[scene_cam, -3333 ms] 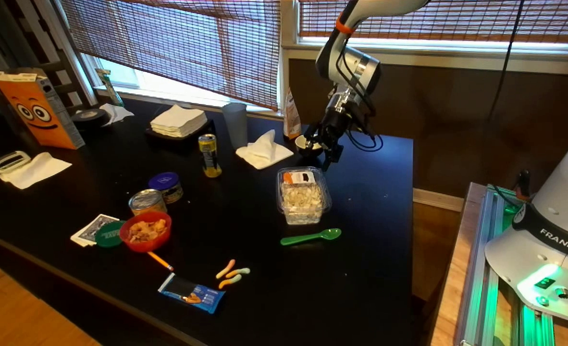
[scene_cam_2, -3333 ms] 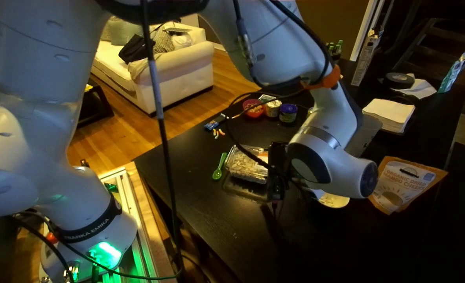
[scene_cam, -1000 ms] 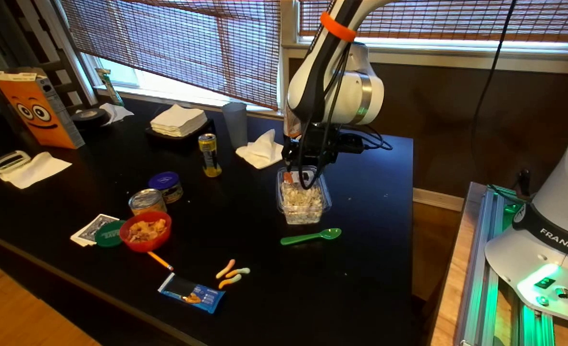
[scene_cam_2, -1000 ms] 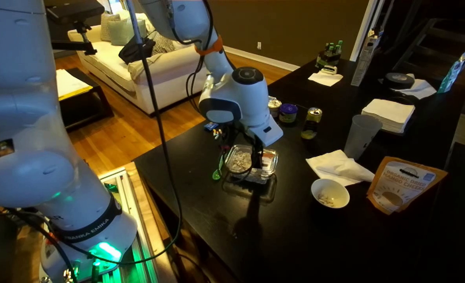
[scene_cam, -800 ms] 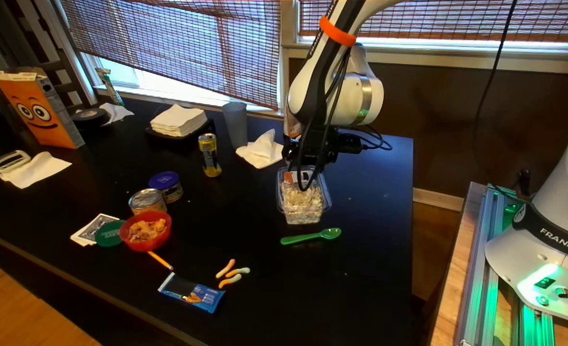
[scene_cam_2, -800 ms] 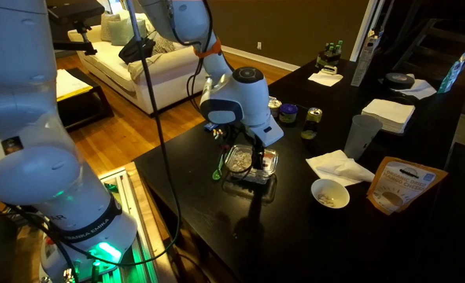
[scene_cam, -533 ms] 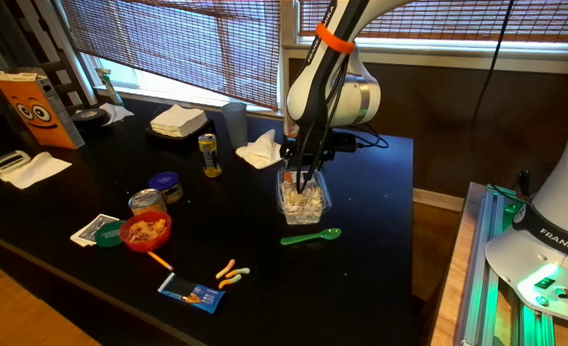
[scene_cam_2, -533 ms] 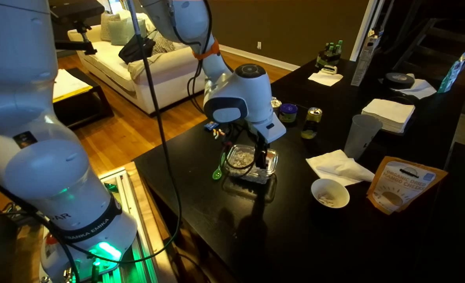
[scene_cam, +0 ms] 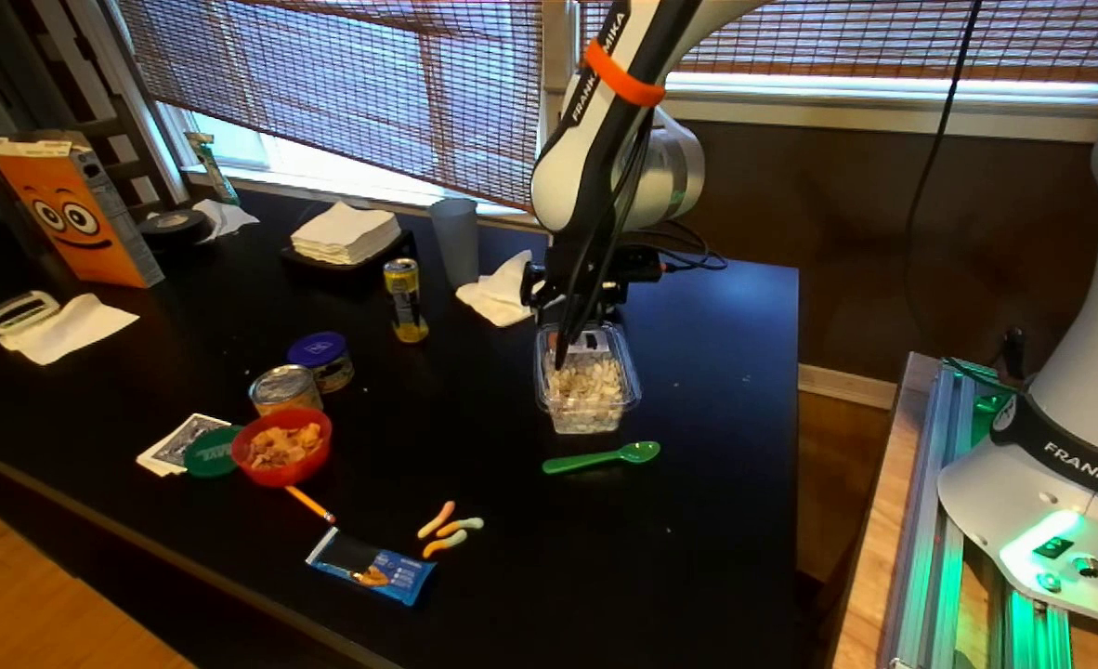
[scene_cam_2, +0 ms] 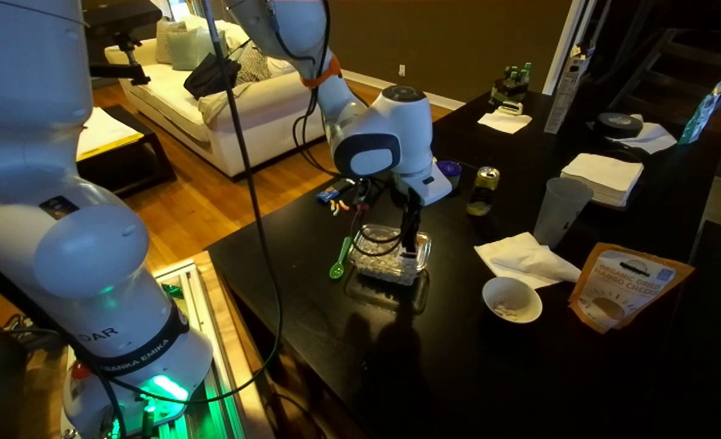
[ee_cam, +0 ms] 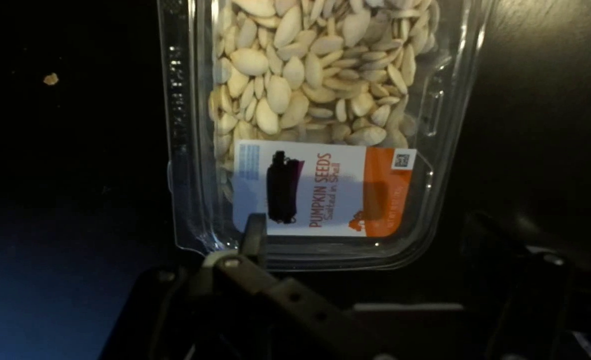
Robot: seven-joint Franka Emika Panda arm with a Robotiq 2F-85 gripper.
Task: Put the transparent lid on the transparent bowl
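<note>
The empty claw (ee_cam: 366, 220) hangs spread, probably to straddle the clear bowl (ee_cam: 438, 125) sitting beneath it, label (ee_cam: 320, 190) nearest.

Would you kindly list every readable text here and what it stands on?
"PUMPKIN SEEDS": label on the clear container
"Salted in Shell": same label
"ORGANIC DRIED MANGO CHEEKS", last letters blurred: orange pouch
"FRANKA EMIKA": robot base
"FRANKA" and "MIKA", split by an orange band: robot arm
"DAR", possibly incomplete: link above the base
Too small or blurred: the label's fine print; marks on the green disc, blue wrapper, yellow can and orange box
</note>
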